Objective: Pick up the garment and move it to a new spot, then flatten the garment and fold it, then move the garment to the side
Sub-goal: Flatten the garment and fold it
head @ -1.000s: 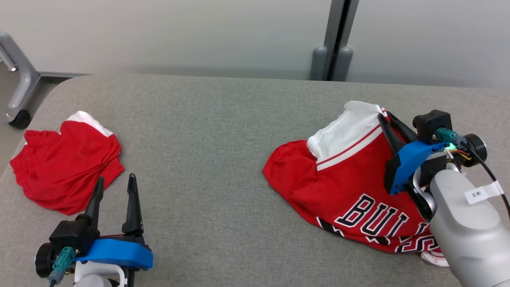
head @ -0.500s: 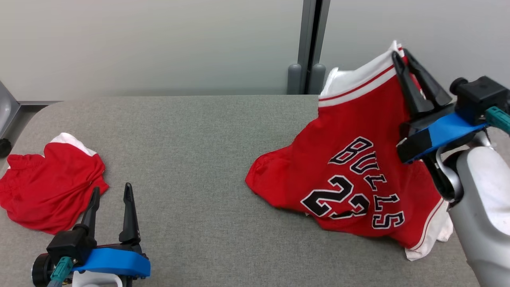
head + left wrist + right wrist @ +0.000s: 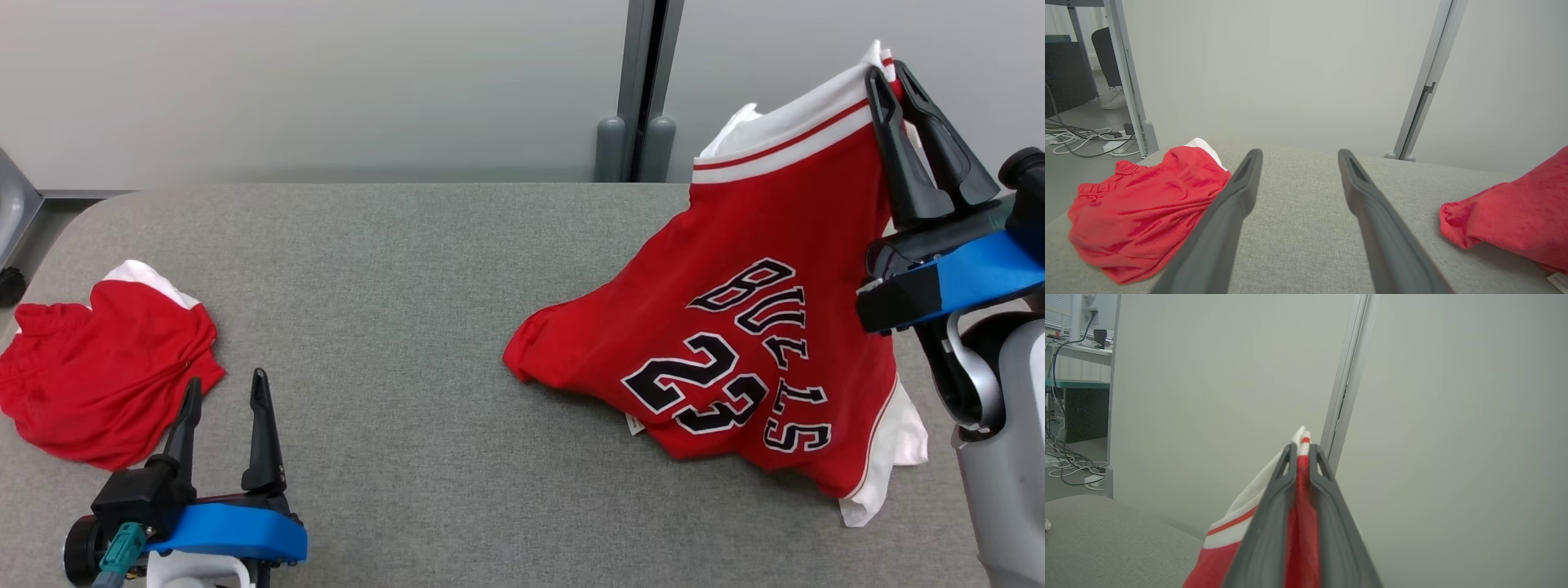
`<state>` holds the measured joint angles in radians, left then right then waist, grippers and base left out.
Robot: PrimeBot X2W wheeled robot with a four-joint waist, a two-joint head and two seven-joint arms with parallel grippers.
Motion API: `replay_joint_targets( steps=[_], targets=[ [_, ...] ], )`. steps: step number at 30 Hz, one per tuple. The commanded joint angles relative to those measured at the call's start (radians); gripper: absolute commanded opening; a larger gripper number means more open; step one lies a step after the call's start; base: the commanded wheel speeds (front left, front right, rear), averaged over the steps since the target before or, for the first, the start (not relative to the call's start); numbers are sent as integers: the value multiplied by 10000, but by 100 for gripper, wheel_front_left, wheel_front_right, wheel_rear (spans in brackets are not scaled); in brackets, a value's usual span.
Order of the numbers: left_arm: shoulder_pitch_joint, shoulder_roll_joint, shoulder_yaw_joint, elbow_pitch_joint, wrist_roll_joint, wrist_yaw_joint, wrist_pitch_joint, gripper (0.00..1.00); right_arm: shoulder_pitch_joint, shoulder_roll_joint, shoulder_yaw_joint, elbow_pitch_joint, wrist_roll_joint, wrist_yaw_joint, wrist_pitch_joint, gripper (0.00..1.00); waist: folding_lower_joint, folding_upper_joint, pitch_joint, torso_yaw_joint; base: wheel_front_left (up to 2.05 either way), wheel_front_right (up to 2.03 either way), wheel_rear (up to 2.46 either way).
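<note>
Red knit Bulls jersey (image 3: pixel 735 327), white-banded edge pinched in R gripper (image 3: pixel 887 69), draping onto grey woven tabletop (image 3: pixel 408 286); L gripper (image 3: pixel 226 378) spread, empty.

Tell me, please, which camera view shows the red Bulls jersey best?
The head view. There the Bulls jersey shows nearly whole, with its lettering and number, hanging from the right claw. The right wrist view shows its pinched edge between the fingers; the left wrist view shows one red corner lying on the table.

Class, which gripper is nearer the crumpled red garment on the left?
Left. The left gripper is open beside the crumpled red garment; the right gripper is across the table, shut on the Bulls jersey.
</note>
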<state>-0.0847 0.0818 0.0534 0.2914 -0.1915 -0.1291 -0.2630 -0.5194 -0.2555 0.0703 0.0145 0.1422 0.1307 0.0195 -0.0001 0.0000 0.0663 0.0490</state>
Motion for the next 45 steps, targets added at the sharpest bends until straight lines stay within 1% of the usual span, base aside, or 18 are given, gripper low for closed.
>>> replay_joint_targets(
  steps=[1,4,7,12,18,19,24,25,26,29,34,35,36,37,41,45],
  targets=[
    [-112,-26,26,-26,-9,-27,-27,100,89,66,-57,-60,-60,1,40,0,1,0,59,39,0,0,0],
    [-218,-44,-16,-38,-54,-27,-27,100,-65,84,-162,1,-110,1,120,0,1,0,201,112,0,0,0],
    [-342,-57,-106,-61,-109,-27,-27,100,-415,83,-282,399,-168,1,144,0,1,0,444,246,0,0,0],
    [-646,-70,-257,-66,-192,-27,-27,100,-1222,-113,-252,1401,-444,1,102,0,1,0,896,519,0,0,0],
    [-1104,-86,-554,-14,-329,-26,-27,100,-2813,-573,-187,3266,-838,1,39,0,1,0,1493,1017,0,0,0],
    [-1244,-85,-606,10,-388,-26,-27,100,-3394,-753,-193,4017,-957,1,-22,0,1,0,1676,1197,0,0,0],
    [-1566,-91,-848,45,-523,-26,-27,100,-4807,-1055,-325,5846,-1493,1,-339,0,1,0,2105,1623,0,0,0],
    [-1619,-94,-864,57,-543,-26,-27,100,-5066,-1073,-370,6205,-1594,1,-438,0,1,0,2173,1703,0,0,0],
    [-1619,-94,-864,57,-543,-26,-27,100,-5066,-1073,-370,6205,-1594,1,-438,0,1,0,2173,1703,0,0,0],
    [-1791,-100,-978,85,-605,-26,-27,100,-5738,-1158,-629,7203,-2071,1,-682,0,1,0,2384,1959,0,0,0],
    [-1971,-124,-1105,94,-664,-26,-27,100,-6466,-1022,-1101,8718,-2762,1,-1116,0,1,0,2607,2212,0,0,0],
    [-1962,-124,-1106,104,-675,-26,-27,100,-6546,-979,-1209,8997,-2880,1,-1160,4,1,0,2622,2232,0,0,0],
    [-1959,-128,-1120,112,-683,-26,-27,100,-6653,-958,-1312,9256,-2985,-1,-1215,35,1,0,2650,2255,0,0,0],
    [-1969,-134,-1127,115,-685,-26,-27,100,-6742,-912,-1402,9492,-3074,-1,-1297,100,1,0,2667,2268,0,0,0],
    [-1958,-128,-1072,141,-688,-26,-27,100,-6784,-792,-1680,10217,-3374,-1,-1676,100,1,0,2656,2177,0,0,0],
    [-1819,-48,-982,156,-622,-26,-27,100,-6709,-619,-1747,10744,-3520,-1,-2153,100,1,0,2460,1886,0,0,0]
  ],
)
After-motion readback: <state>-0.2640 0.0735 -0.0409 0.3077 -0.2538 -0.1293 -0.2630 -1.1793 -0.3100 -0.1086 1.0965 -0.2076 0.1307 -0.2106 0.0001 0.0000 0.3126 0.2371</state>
